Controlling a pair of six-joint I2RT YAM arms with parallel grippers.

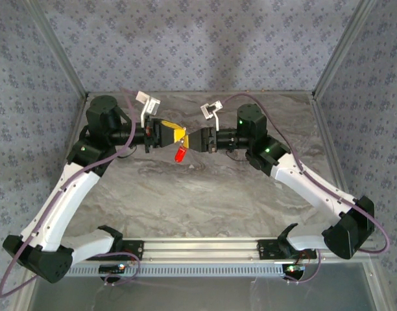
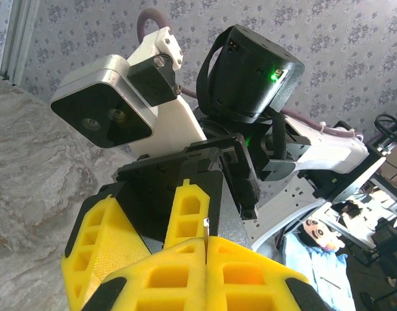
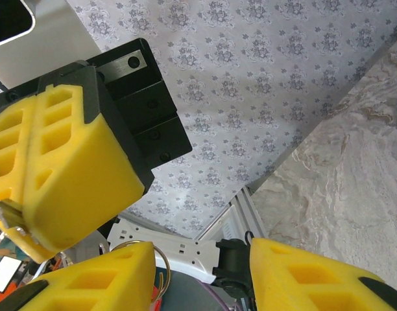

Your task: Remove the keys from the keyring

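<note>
Past the aluminium rail (image 1: 198, 248) at the near edge, a broad stretch of marbled tabletop (image 1: 185, 201) is spreading out. Above its far half, the left gripper (image 1: 180, 136) is clenching its jaws on the keyring (image 1: 180, 154), its red tag dangling free. The right gripper (image 1: 197, 140) is facing it with jaws spread. The patterned back wall (image 1: 198, 45) is standing near behind.

Table (image 1: 198, 201) took up the centre of the top view, surface wrinkled, grey, marbled. Aluminium rail (image 1: 198, 248) ran along its lower edge. Left arm's base (image 1: 111, 240) and right arm's base (image 1: 289, 238) sat on the rail, well apart.
</note>
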